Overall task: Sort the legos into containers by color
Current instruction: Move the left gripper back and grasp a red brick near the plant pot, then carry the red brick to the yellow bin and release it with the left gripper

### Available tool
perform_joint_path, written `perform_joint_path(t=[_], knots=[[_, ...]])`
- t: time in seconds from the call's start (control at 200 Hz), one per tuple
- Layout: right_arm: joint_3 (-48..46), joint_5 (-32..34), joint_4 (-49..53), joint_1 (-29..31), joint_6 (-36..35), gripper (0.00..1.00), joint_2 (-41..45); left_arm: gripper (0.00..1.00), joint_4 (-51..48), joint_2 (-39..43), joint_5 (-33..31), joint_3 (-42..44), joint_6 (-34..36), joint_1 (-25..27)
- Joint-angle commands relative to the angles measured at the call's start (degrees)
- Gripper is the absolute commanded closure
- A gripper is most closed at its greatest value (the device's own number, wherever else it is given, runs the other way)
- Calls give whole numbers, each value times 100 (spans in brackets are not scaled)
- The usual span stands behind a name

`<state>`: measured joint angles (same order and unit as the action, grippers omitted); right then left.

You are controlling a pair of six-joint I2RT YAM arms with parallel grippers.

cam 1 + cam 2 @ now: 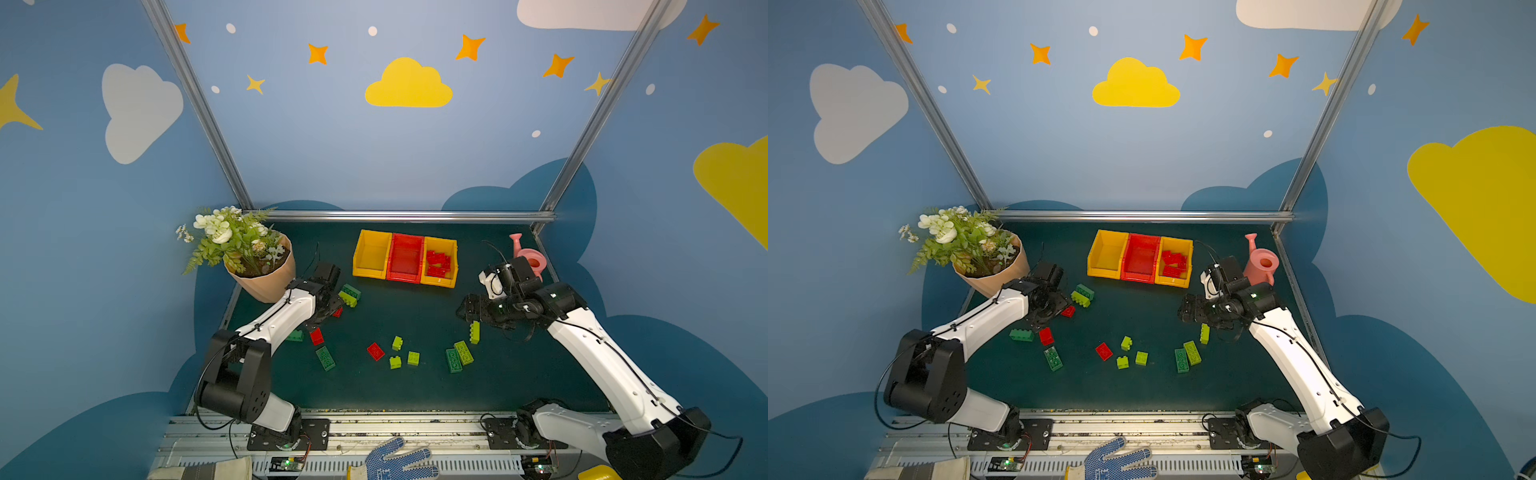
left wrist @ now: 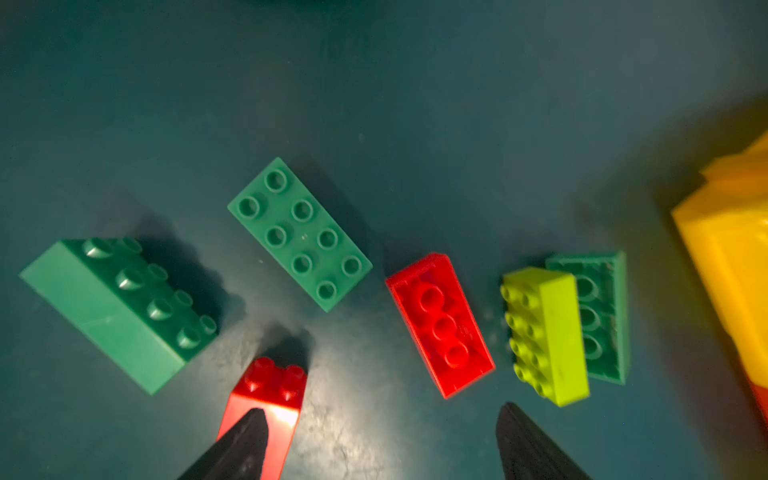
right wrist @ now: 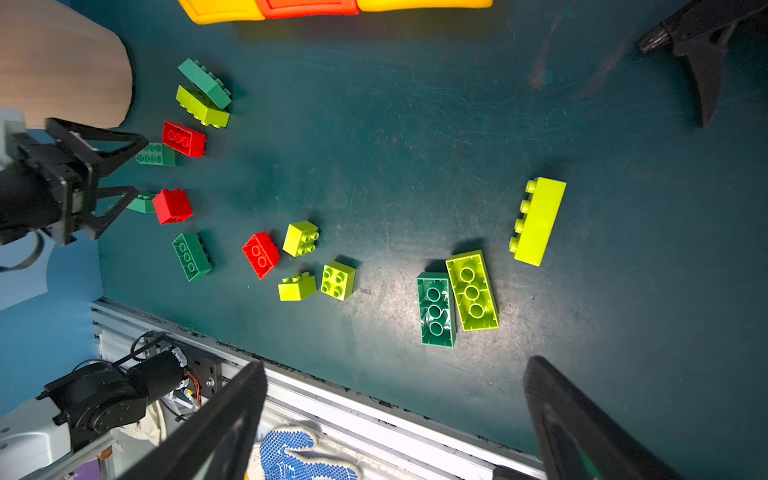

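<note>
The containers stand in a row at the back: a yellow one (image 1: pixel 368 272), a red one (image 1: pixel 404 277) and a yellow one (image 1: pixel 438 283) holding several red legos (image 1: pixel 438 264). Red, lime and dark green legos lie scattered on the mat. My left gripper (image 2: pixel 382 415) hangs open low over a cluster at the left. A red brick (image 2: pixel 440 324) lies just ahead of its fingers, and another red brick (image 2: pixel 266 390) sits under one fingertip. A lime brick (image 2: pixel 548 332) leans on a dark green one (image 2: pixel 602 316). My right gripper (image 3: pixel 392 370) is open and empty above a long lime brick (image 1: pixel 474 332).
A tan flowerpot (image 1: pixel 262 270) with flowers stands just behind the left arm. A pink watering can (image 1: pixel 530 257) sits at the back right behind the right arm. A metal rail (image 1: pixel 374 419) edges the mat's front, with a blue-dotted glove (image 1: pixel 395 459) beyond it.
</note>
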<state>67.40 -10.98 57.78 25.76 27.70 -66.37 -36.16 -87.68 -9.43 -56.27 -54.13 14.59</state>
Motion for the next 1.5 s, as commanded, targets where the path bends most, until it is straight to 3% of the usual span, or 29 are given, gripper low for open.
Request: perform_joint_path(t=[0.0, 0.38, 0.646, 0.726, 0.841, 0.996, 1.266, 1.497], knots=[[287, 216, 103, 57, 79, 6, -10, 15, 179, -288, 186, -180, 25, -149], [327, 333, 161, 68, 13, 6, -77, 19, 342, -1191, 441, -752, 17, -156], [435, 455, 172, 34, -155, 5, -251, 27, 259, -1657, 401, -856, -95, -125], [483, 441, 177, 7, -213, 6, -326, 35, 249, -1692, 383, -816, -132, -138], [529, 374, 118, -52, -274, 5, -418, 57, 127, -1705, 389, -834, -186, -125], [621, 230, 26, -199, -362, 6, -566, 72, -269, -1573, 152, -1132, 13, 114], [648, -79, -169, -695, -457, 6, -594, 74, -1223, -2115, -345, -3076, 897, 1027], [613, -19, 11, -1061, -601, 5, -368, 74, -1495, -3767, 338, -6034, 2020, 1857]])
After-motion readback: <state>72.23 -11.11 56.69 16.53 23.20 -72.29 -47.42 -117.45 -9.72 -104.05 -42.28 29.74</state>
